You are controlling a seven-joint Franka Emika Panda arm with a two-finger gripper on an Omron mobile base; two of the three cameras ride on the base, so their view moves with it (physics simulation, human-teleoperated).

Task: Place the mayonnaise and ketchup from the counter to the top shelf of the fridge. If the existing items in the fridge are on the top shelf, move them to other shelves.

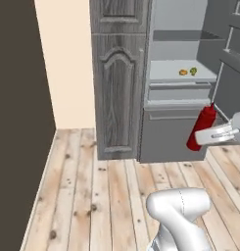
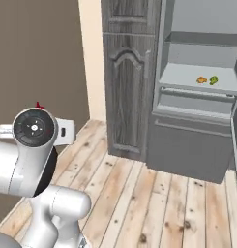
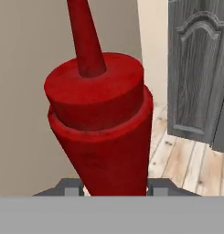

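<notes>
Clamping the slim red ketchup squeeze bottle (image 3: 102, 119) between its fingers, the two-finger gripper (image 3: 114, 186) held it tilted, nozzle up.

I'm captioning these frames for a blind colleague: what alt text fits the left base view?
The gripper holds the red ketchup bottle, tilted, in front of the open fridge. On a pale fridge shelf sit an orange-brown lump and a green floret, with a grey wood-grain cabinet left of the fridge.
</notes>
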